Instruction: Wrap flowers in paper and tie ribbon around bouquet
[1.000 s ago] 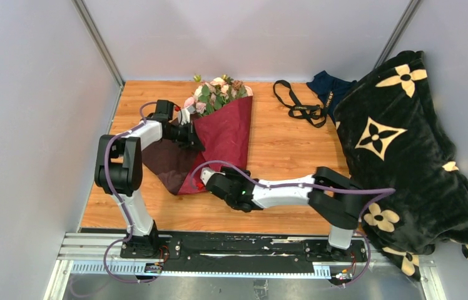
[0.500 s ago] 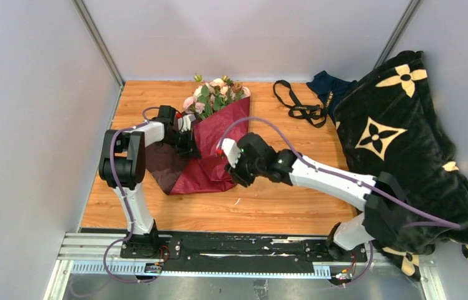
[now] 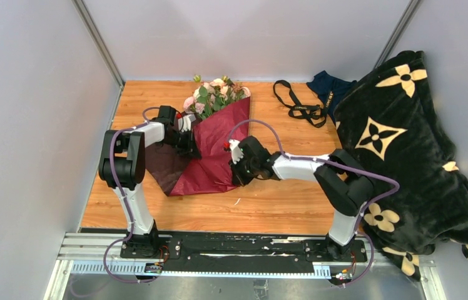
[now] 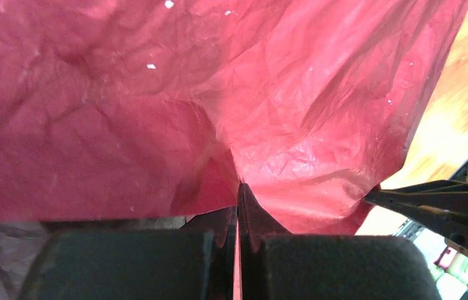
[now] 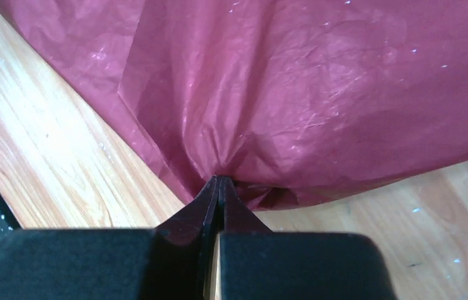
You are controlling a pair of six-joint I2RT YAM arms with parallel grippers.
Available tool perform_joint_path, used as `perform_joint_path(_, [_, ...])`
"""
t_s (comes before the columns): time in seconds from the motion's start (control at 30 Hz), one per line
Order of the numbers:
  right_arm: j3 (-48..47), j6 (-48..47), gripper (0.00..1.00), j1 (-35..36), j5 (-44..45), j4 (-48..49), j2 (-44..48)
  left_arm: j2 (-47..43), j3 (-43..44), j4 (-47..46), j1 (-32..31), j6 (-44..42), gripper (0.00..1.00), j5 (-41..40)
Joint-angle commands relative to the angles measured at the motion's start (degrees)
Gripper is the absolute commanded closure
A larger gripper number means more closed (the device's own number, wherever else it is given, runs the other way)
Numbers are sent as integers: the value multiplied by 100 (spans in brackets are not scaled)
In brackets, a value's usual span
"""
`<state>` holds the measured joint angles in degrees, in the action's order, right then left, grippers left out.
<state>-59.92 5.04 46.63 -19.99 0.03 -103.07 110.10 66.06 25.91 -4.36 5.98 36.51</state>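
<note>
The flowers [image 3: 216, 94], pink and cream roses with green leaves, lie at the back of the table with their heads sticking out of the dark red paper [image 3: 218, 147]. The paper is folded loosely over the stems. My left gripper [image 3: 189, 141] is shut on the paper's left fold. In the left wrist view its tips [image 4: 239, 189] pinch the crinkled paper [image 4: 281, 94]. My right gripper [image 3: 236, 171] is shut on the paper's lower right edge. The right wrist view shows its tips [image 5: 219, 180] gripping a gathered bit of paper [image 5: 319, 94]. The black ribbon [image 3: 298, 105] lies loose at the back right.
A black blanket with cream flower motifs [image 3: 406, 150] is heaped along the right side. A dark navy cloth [image 3: 326, 87] lies beside it at the back. Grey walls enclose the wooden table [image 3: 281, 206] on three sides.
My right arm turned and came down at the paper's lower right edge, and its jaws closed on the paper there. The left gripper kept its hold.
</note>
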Motion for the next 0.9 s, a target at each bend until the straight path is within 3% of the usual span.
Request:
perform_joint_path(0.0, [1190,350,100,304,323,-120,685,-15,-61,-39,-3,-129,100,-338])
perform_joint_path(0.17, [2309,990,100,474,753,-840,1861,-19,-11,-17,-6,-148,100,-345])
perform_joint_path(0.3, [2467,1377,98,206,619,-1305,2774,-97,-72,-59,-12,-124,100,-316])
perform_joint_path(0.37, [2323,1607,87,-132,154,-1180,2832,-126,-91,-58,-12,-140,100,-295])
perform_joint_path(0.47, [1886,2210,49,-560,-598,-601,2449,-167,-94,-31,-12,-174,100,-331])
perform_joint_path(0.53, [1631,2595,41,-739,-905,-158,2030,-209,-120,-25,-13,-176,100,-373])
perform_joint_path(0.8, [204,3161,38,-1667,-1192,510,406,-322,-120,0,-12,-228,100,-551])
perform_joint_path(0.87, [-85,3078,49,-1664,-1269,518,97,-310,-105,10,-12,-213,100,-573])
